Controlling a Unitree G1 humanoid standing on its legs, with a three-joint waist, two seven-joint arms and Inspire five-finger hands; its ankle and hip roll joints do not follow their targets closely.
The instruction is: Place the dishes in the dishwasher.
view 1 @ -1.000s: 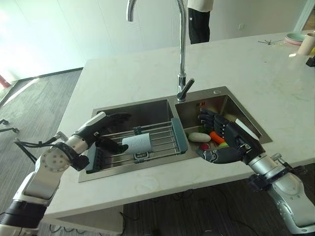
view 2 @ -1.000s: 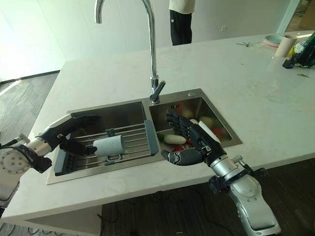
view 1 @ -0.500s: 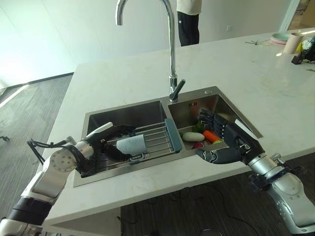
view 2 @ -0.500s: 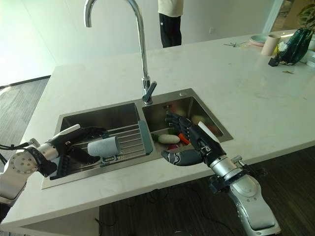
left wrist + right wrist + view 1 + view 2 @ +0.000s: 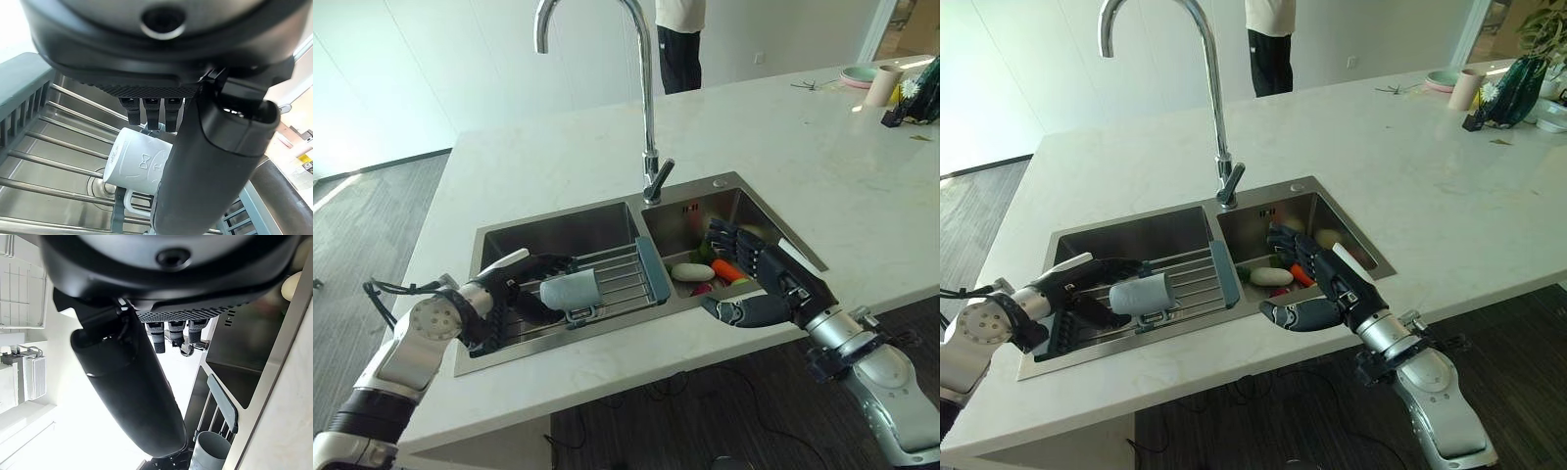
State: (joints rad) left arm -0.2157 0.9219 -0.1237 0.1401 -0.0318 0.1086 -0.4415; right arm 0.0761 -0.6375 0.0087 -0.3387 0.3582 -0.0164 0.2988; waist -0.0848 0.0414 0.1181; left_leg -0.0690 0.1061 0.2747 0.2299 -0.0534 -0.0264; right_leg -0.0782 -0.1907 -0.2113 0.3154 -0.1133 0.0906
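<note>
Early stage: no dishwasher is seen and nothing is loaded. The mug [image 5: 570, 291] is lying on its side on the drain rack [image 5: 617, 277] across the left sink basin [image 5: 558, 227]; the left hand [image 5: 514, 285] is still open around it, not yet lifted. The right hand [image 5: 762, 284] is held loosely spread, grasping nothing, over the right basin with vegetables [image 5: 705, 271]. Cup and plate [image 5: 864, 76] are left at the worktop's [image 5: 822, 157] far corner.

From my left hand [image 5: 161, 78] cam I've got a white mug [image 5: 139, 166] lying on its side on the wire rack [image 5: 44, 161]. Fingers and thumb are reaching around it, handle pointing down between the bars.
</note>
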